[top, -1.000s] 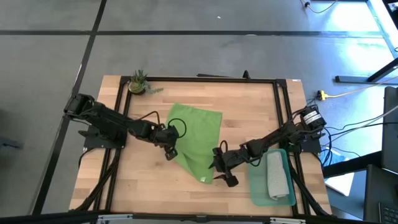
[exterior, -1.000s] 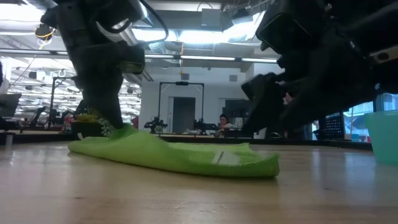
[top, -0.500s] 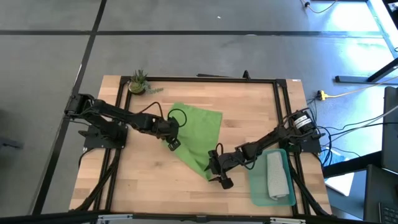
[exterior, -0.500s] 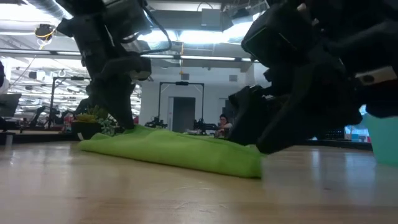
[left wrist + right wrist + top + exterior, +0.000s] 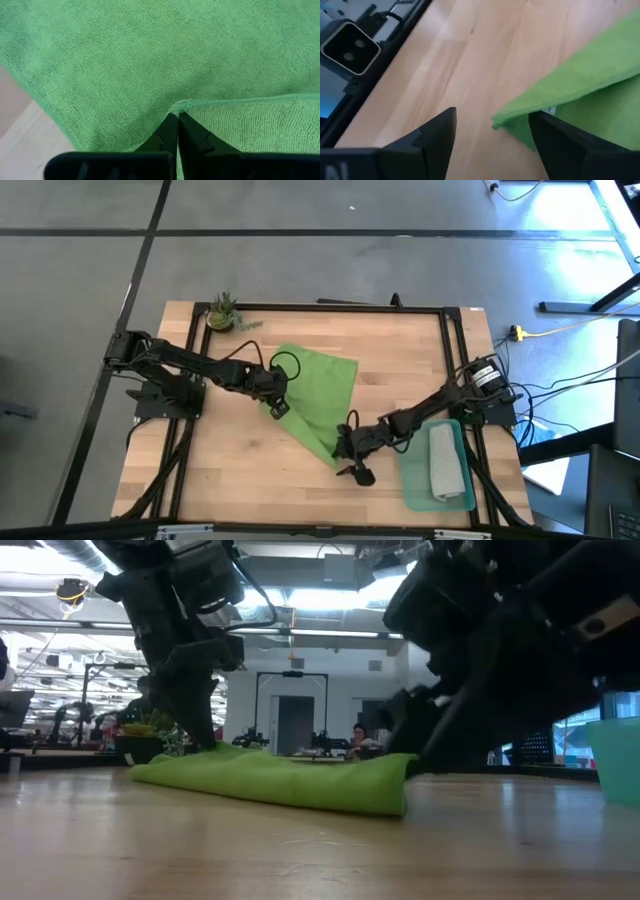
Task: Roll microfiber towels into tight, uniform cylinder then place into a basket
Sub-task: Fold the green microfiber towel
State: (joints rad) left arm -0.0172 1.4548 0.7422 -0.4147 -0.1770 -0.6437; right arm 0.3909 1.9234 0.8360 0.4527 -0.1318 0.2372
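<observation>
Pinching the green towel [image 5: 150, 60], the left gripper [image 5: 173, 131] has its fingers pressed together on a folded-over edge of the cloth; a flap lies doubled beside the tips. In the high view the left gripper [image 5: 275, 402] sits at the towel's left edge, arm stretched low from the table's left side, wrist angled down. Low view: the left arm comes down steeply onto the towel [image 5: 275, 780] at its left end.

Right gripper [image 5: 492, 130]: fingers spread wide, the towel's folded corner [image 5: 520, 112] reaching into the gap between the tips, against the finger on the towel's side. High view: the right gripper [image 5: 352, 455] is at the towel's near corner [image 5: 325, 442], arm reaching low from the right side, elbow bent.

Towel lies mid-table on the wood table [image 5: 230, 470], partly folded, not rolled. Grey towel [image 5: 444, 462] lies rolled in the basket [image 5: 412, 480] at the near right, beside the right arm. Small plant [image 5: 222, 312] at the far left corner.
</observation>
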